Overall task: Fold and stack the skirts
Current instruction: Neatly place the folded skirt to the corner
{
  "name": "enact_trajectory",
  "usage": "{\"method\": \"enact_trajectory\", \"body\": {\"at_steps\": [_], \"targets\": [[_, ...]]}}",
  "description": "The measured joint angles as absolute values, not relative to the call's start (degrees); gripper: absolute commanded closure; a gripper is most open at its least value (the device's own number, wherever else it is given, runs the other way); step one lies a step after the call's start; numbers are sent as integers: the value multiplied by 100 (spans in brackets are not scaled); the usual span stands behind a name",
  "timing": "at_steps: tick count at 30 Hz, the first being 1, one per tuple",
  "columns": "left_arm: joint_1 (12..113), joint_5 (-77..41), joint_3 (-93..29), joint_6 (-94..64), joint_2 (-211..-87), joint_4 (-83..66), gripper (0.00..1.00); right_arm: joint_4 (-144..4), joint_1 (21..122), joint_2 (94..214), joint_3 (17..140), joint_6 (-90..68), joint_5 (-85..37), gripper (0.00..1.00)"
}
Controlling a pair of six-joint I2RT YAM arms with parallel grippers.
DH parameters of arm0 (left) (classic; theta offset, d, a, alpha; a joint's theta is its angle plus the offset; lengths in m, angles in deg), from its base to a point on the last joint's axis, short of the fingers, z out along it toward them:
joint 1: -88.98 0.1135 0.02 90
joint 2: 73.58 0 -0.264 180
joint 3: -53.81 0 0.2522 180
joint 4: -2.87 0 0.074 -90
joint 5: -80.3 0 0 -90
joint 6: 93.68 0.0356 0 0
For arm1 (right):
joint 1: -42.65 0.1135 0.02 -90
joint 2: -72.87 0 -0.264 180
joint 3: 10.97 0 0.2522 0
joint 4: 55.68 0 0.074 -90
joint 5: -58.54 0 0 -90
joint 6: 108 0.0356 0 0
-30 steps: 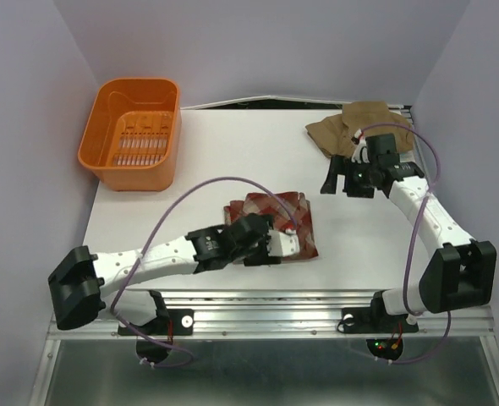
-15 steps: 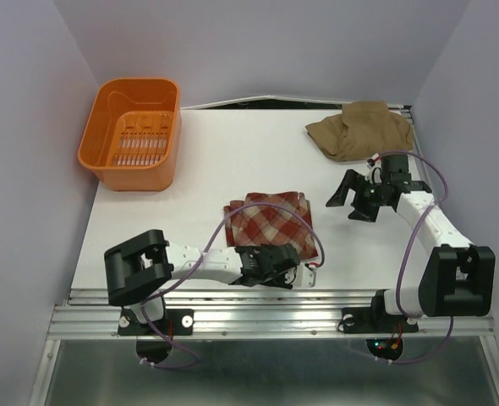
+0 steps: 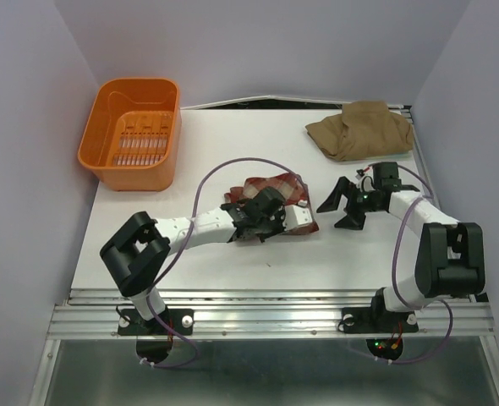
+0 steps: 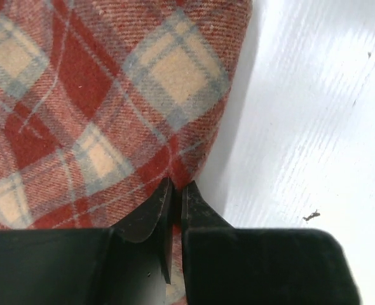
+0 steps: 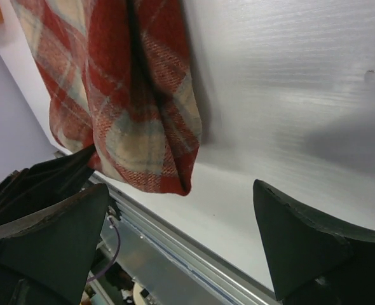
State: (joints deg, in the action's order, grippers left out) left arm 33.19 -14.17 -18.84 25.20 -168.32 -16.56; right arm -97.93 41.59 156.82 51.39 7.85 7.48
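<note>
The red-and-cream plaid skirt point(image 3: 271, 188) lies bunched at the middle of the white table point(image 3: 233, 144). My left gripper point(image 3: 304, 222) lies low at its near right edge. In the left wrist view the plaid skirt point(image 4: 111, 101) fills the left part of the frame, and the left gripper point(image 4: 175, 190) is shut on a fold of its hem. My right gripper point(image 3: 336, 211) stands open just right of the skirt, with nothing between its fingers. In the right wrist view the right gripper point(image 5: 175, 235) frames bare table, and the plaid skirt point(image 5: 136, 95) hangs ahead of it. A plain tan-brown skirt point(image 3: 361, 128) lies crumpled at the back right.
An orange plastic basket point(image 3: 131, 131) stands at the back left corner. The table's metal front rail point(image 3: 266, 317) runs along the near edge, close behind both arms' bases. Purple walls close in the left, back and right sides.
My left arm came down onto the plaid skirt, and its jaws closed on the hem. The skirt is now bunched. The right gripper moved left towards the skirt, still open.
</note>
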Motion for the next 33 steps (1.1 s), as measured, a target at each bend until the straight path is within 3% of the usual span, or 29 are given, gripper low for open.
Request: {"method": "enact_trajectory", "body": {"at_steps": [11,26,33], "targets": [[3701,-2473,-2247,2387,-16996,-1870,100,-8237,4568,15861,4634,1530,1456,0],[3959,-2882,-2511,2138,-17297,-1931,100,-6602,5241,16132,4026,2796,1203,0],[4082,-2919,-2511,2109,-17315,-1903,100,-7503,5280,16547,4854,2136,1071,0]]}}
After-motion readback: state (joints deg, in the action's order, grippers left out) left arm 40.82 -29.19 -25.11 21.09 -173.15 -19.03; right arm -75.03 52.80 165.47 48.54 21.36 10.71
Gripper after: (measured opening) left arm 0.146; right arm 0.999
